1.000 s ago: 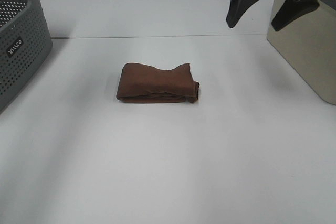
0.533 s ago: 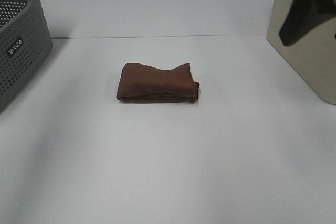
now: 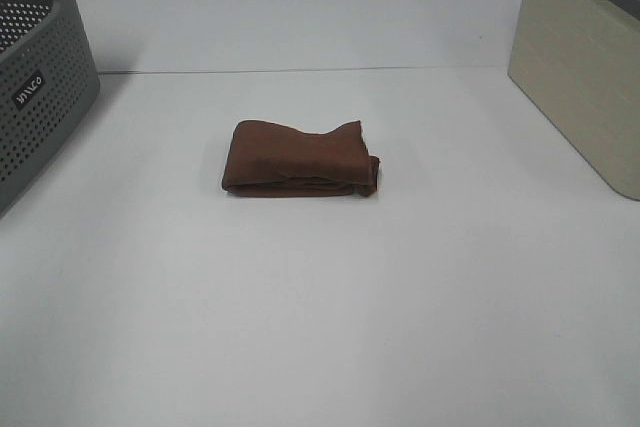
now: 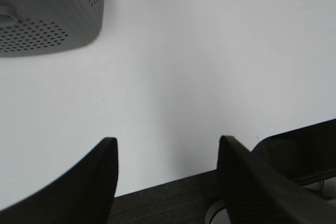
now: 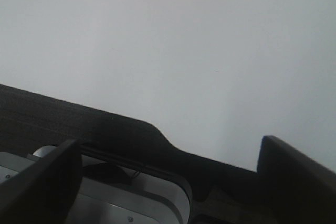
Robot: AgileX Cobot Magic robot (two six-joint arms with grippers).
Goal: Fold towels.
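Note:
The dark reddish-brown towel (image 3: 300,158) lies folded into a small thick rectangle on the white table (image 3: 320,327), near the middle. No gripper shows in the exterior high view. In the left wrist view my left gripper (image 4: 167,156) is open and empty over bare table near its edge. In the right wrist view my right gripper (image 5: 168,166) is open and empty over the table's edge. The towel is out of both wrist views.
A grey perforated basket (image 3: 40,77) stands at the far left and also shows in the left wrist view (image 4: 52,19). A beige box (image 3: 585,77) stands at the far right. The table's dark edge shows in the left wrist view (image 4: 173,198) and the right wrist view (image 5: 79,124).
My right gripper has pulled away to the upper right and left the exterior high view. The towel has not moved.

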